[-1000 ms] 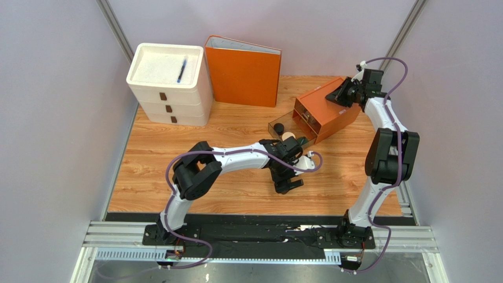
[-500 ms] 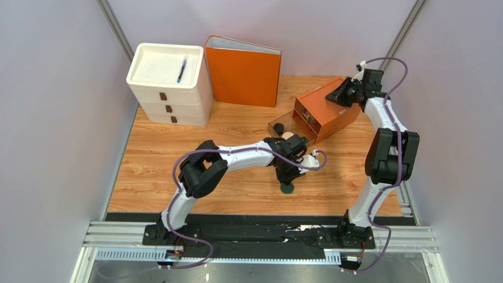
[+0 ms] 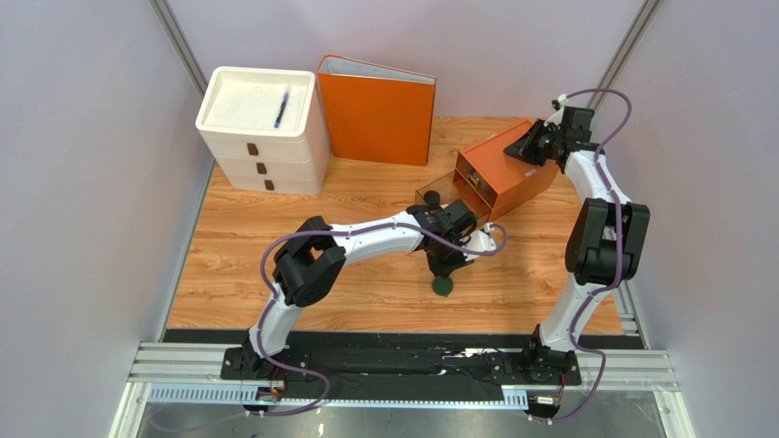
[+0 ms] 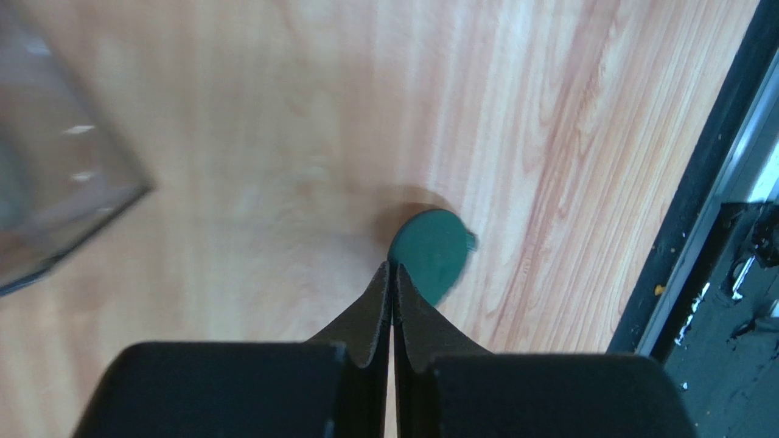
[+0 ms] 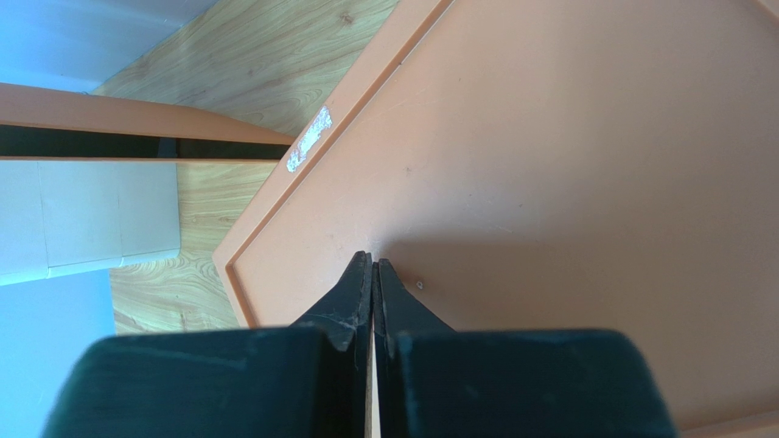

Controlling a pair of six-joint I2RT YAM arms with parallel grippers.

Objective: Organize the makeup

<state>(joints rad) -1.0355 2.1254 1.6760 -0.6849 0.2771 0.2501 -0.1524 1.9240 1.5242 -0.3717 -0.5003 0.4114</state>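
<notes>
Far on the left of the counter [image 3: 229, 265] stands a white box of drawers [image 3: 265, 151], and a blue pen [image 3: 282, 109] lies on its top. Just beside it, at the back, an orange folder [image 3: 377, 109] stands upright. My left arm [image 3: 366, 242] reaches out over the middle of the wood. My left jaws are closed on the rim of the dark green compact. They hold it above the counter, on the near side, close to the black strip at the edge. From my wrist I see the tips meet its rim. From above I see it as a small dark round spot [image 3: 443, 286] over the bare wood, out of any box. A little further back is a clear drawer [image 3: 430, 203], pulled out of an orange box [image 3: 501, 173]. A small black round pot [image 3: 432, 195] sits inside that drawer. My arm hides the rest of the drawer. On the right, my right arm [image 3: 599, 233] bends back over the orange box. My right jaws are tight together and hold nothing. Their tips rest at the flat orange top [image 5: 567, 182] of the box, near its back edge, and they seem to touch it.
</notes>
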